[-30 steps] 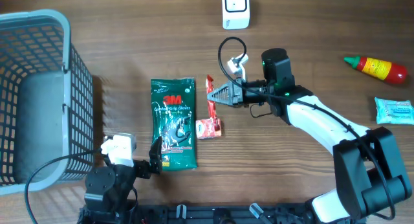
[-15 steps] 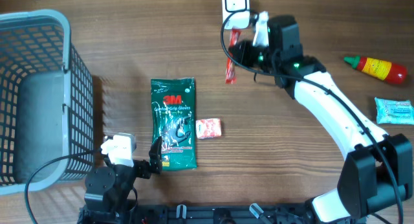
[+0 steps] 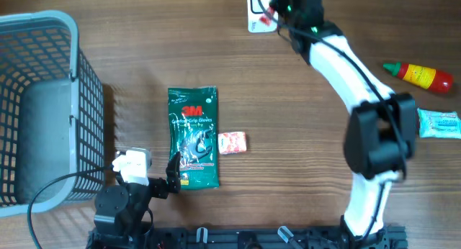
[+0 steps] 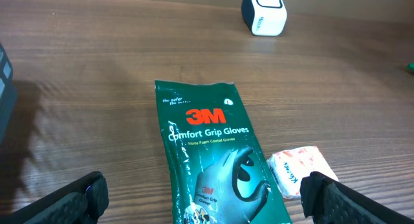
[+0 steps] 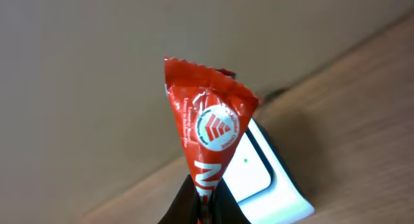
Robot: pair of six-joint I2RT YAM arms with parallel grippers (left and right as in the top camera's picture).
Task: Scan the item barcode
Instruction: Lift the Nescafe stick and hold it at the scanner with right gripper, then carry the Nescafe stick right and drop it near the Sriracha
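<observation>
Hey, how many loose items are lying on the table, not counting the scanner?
4: green glove pack, small pink packet just right of it, red bottle at the right edge, pale blue packet near it. The basket could hide others.

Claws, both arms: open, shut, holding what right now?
Left claw: open, holding nothing.
Right claw: shut on the red wrapper, held up near the white scanner.

Matt, grained wooden table [image 3: 288,184]; glossy, crinkled red foil wrapper [image 5: 210,130]; smooth white plastic scanner [image 4: 264,13]; shiny green plastic-film glove pack [image 4: 217,166]; matt grey plastic lattice basket [image 3: 43,20]; small pink packet [image 3: 232,142] in glossy film
</observation>
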